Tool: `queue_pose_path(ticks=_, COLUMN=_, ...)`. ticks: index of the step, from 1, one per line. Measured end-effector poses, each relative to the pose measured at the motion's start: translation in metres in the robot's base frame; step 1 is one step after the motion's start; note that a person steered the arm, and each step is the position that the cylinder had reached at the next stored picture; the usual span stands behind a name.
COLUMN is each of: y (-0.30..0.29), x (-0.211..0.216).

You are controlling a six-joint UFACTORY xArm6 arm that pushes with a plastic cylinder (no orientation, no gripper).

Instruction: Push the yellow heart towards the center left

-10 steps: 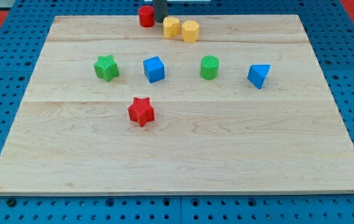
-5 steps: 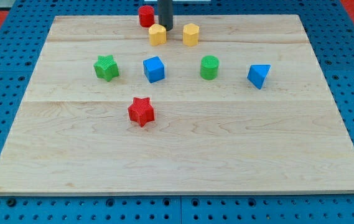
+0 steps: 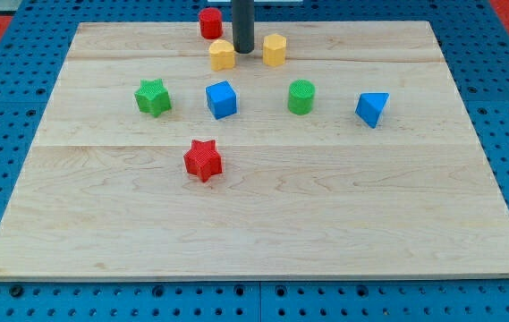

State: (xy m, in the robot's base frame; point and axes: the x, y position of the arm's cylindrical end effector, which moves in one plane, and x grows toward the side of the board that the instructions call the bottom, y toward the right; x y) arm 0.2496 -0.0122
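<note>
Eight blocks lie on the wooden board [image 3: 263, 233], which rests on a blue pegboard bench [image 3: 4, 116]. My tip [image 3: 243, 50] stands near the board's top edge, just right of the yellow heart [image 3: 222, 55] and touching it or nearly so; I cannot tell which. There is no gripper here, only the dark rod, so nothing is held. The heart sits near the top edge, a little left of the middle, and well apart from the centre of the left edge. The other yellow block [image 3: 275, 49], seemingly six-sided, is just right of my tip, apart from it. A red cylinder [image 3: 210, 22] sits at the top edge, above and left of the heart. Below runs a row across the board: green star [image 3: 153, 97] at the left, then blue cube [image 3: 222, 99], green cylinder [image 3: 301, 97] and a blue wedge-like block [image 3: 372, 109] nearest the right edge. A red star [image 3: 203, 160] lies near the middle, below the cube.
</note>
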Motion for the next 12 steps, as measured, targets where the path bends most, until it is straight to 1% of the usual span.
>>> queue_pose_path(ticks=1, y=-0.013, x=0.022)
queue_pose_path(ticks=2, y=-0.081, x=0.003)
queue_pose_path(ticks=3, y=-0.111, x=-0.036)
queue_pose_path(ticks=4, y=-0.150, x=-0.036)
queue_pose_path(ticks=5, y=-0.148, x=-0.046)
queue_pose_path(ticks=6, y=-0.097, x=-0.044)
queue_pose_path(ticks=7, y=-0.086, x=-0.025)
queue_pose_path(ticks=8, y=-0.111, x=-0.004)
queue_pose_path(ticks=10, y=-0.148, x=0.022)
queue_pose_path(ticks=12, y=-0.184, x=0.075)
